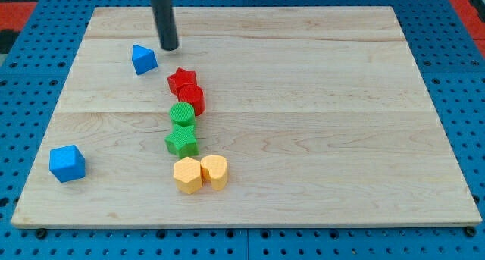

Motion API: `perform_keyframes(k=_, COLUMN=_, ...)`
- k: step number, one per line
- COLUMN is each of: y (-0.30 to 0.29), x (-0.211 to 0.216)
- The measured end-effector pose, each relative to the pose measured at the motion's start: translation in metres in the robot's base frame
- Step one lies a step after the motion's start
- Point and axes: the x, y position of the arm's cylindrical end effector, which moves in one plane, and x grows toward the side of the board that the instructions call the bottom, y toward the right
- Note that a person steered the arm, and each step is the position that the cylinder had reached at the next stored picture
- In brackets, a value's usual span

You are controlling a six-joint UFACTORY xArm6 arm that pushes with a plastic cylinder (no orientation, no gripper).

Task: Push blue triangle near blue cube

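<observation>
Blue triangle (144, 59) sits just left of my tip (170, 47), slightly lower; blue cube (67, 163) well apart, toward view's bottom-left. No fingers, just rod.

The worktop (303, 101) is pale wood with fine grain lines. Around it lies a blue pegboard (455, 78) dotted with holes. The triangle (143, 59) and the cube (67, 163) are blue. The star (181, 79) and cylinder (192, 98) are red. Two blocks (182, 131) are green, two (200, 173) are yellow. The rod (164, 17) is dark grey.
</observation>
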Motion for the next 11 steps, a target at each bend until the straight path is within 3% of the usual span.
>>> perform_keyframes(k=2, y=-0.061, x=0.017)
perform_keyframes(k=7, y=-0.064, x=0.169)
perform_keyframes(k=11, y=-0.065, x=0.177)
